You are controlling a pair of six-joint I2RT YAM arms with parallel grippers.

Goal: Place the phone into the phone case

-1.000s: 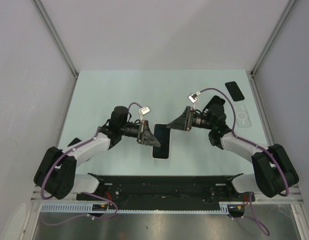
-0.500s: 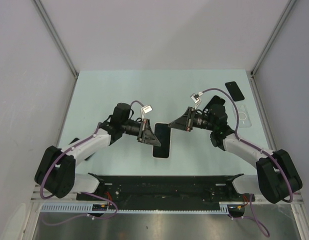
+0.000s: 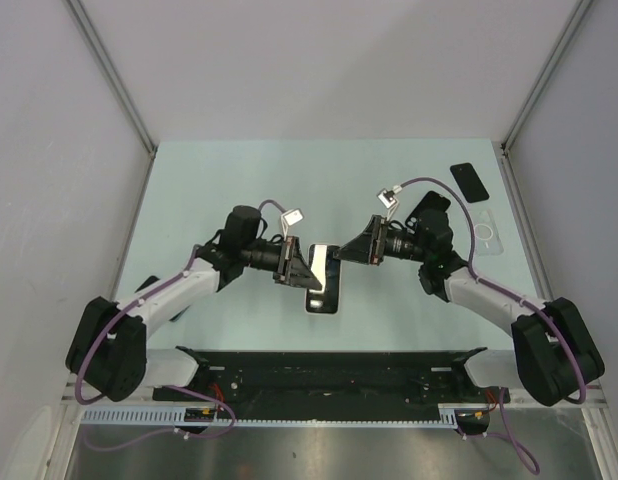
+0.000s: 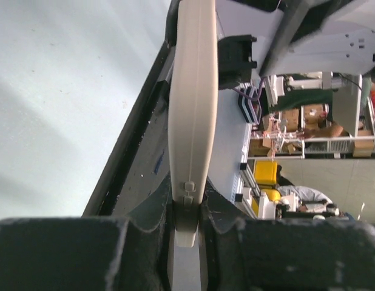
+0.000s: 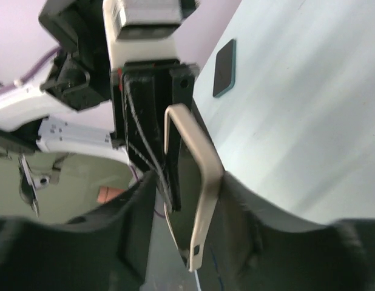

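Phone (image 3: 324, 292) is tipped up in the middle of the desk (image 3: 209, 190), its long side running 6 to 12 o'clock. Your left end effector (image 3: 305, 270) pinches its side edge. Your right end effector (image 3: 343, 252) sits around its far corner; I cannot tell if it grips. Farther off, the phone case (image 3: 486, 233) lies at 2 o'clock, nearer your right arm (image 3: 489, 295).

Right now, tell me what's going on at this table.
Both arms meet at the middle of the table on one phone. The left gripper is clamped on its edge and holds it tilted, while the right gripper has its jaws open around the opposite end. The clear phone case lies flat near the right edge, apart from them, with a dark slab beyond it. The phone is not yet in the case.
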